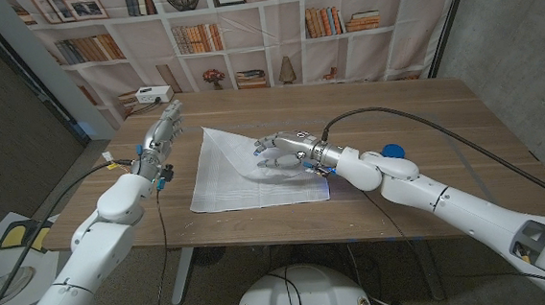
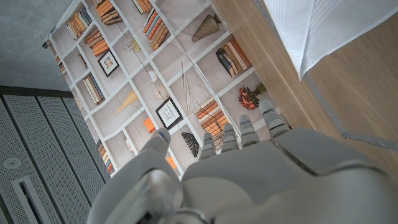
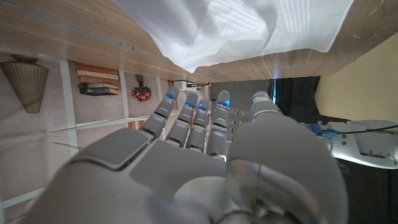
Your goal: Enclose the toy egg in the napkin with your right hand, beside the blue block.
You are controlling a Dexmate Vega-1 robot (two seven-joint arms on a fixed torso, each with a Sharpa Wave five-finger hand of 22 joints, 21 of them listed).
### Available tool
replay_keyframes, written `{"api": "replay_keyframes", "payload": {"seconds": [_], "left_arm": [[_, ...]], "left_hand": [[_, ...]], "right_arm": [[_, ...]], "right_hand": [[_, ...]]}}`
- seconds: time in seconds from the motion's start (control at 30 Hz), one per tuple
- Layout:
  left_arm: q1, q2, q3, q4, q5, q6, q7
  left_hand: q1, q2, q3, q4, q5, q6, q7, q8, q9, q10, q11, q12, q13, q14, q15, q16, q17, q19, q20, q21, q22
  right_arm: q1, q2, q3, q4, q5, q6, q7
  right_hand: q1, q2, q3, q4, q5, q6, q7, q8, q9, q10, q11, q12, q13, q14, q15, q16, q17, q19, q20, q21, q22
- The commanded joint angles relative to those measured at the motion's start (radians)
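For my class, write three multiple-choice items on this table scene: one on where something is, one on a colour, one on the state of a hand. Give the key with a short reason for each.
1. Where is the right hand?
A. Over the napkin
B. Off the table's edge
C. On the bookshelf backdrop

2. What colour is the napkin?
A. Red
B. White
C. Green

3. How is the left hand?
A. Holding the napkin
B. Gripping a cable
C. Holding nothing, fingers extended

Key:
1 A, the head view shows the hand above the cloth's middle.
2 B, the cloth is white in all views.
3 C, the hand is beside the napkin, apart from it, with nothing in it.
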Motion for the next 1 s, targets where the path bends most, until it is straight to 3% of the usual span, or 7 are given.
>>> {"api": "replay_keyframes", "payload": {"seconds": [0.03,0.3,0.4,0.67,1.0], "left_arm": [[-0.063,0.031,0.002,0.063,0.006,-0.041,-0.051],[-0.114,0.056,0.002,0.117,0.006,-0.077,-0.089],[-0.132,0.064,0.004,0.137,0.004,-0.09,-0.104],[-0.172,0.079,0.012,0.184,-0.016,-0.112,-0.143],[-0.198,0.103,0.017,0.206,-0.033,-0.115,-0.177]], "left_hand": [[-0.01,0.0,0.005,-0.001,0.01,0.004,-0.002,0.003,0.0,0.003,-0.001,0.007,0.002,0.004,0.001,0.003,0.002,0.002,0.0,0.0,0.001],[-0.011,0.0,0.006,-0.001,0.01,0.006,-0.002,0.003,0.0,0.005,-0.001,0.007,0.002,0.006,-0.001,0.004,0.002,0.003,0.0,-0.001,0.001],[-0.011,0.0,0.006,-0.001,0.01,0.007,-0.002,0.004,0.0,0.006,-0.002,0.008,0.002,0.008,0.0,0.005,0.002,0.004,0.0,-0.001,0.002],[-0.012,-0.001,0.007,-0.002,0.01,0.008,-0.002,0.004,0.0,0.008,-0.001,0.008,0.001,0.008,-0.001,0.005,0.002,0.007,-0.001,-0.002,0.002],[-0.013,-0.001,0.008,-0.003,0.01,0.011,-0.002,0.004,0.0,0.01,-0.001,0.009,0.001,0.01,0.0,0.005,0.002,0.008,0.0,-0.003,0.002]], "right_arm": [[-0.098,-0.027,0.024,-0.153,-0.106,-0.104,-0.067],[-0.116,-0.022,0.001,-0.188,-0.145,-0.131,-0.042],[-0.112,-0.018,-0.013,-0.194,-0.159,-0.135,-0.021],[-0.093,0.002,-0.056,-0.171,-0.191,-0.108,0.011],[-0.071,0.045,-0.1,-0.118,-0.207,-0.093,0.033]], "right_hand": [[0.021,-0.001,0.003,-0.016,0.003,-0.005,-0.005,-0.006,0.003,-0.023,-0.003,-0.002,0.004,-0.015,-0.015,-0.005,0.003,-0.008,-0.002,-0.008,0.003],[0.01,-0.013,-0.012,-0.024,0.003,-0.056,-0.01,-0.034,0.007,-0.088,0.003,-0.014,0.008,-0.079,0.004,-0.023,0.006,-0.043,0.005,-0.031,0.004],[0.015,-0.013,-0.012,-0.032,0.006,-0.075,-0.015,-0.044,0.008,-0.118,0.004,-0.017,0.009,-0.112,0.014,-0.032,0.006,-0.069,-0.005,-0.045,0.004],[0.041,-0.023,-0.011,-0.057,0.015,-0.107,-0.022,-0.06,0.011,-0.177,0.006,-0.021,0.009,-0.16,0.026,-0.043,0.002,-0.1,-0.001,-0.065,0.004],[0.034,-0.028,-0.021,-0.058,0.025,-0.14,-0.024,-0.072,0.014,-0.23,0.008,-0.024,0.007,-0.205,0.04,-0.048,0.002,-0.135,0.011,-0.085,0.005]]}}
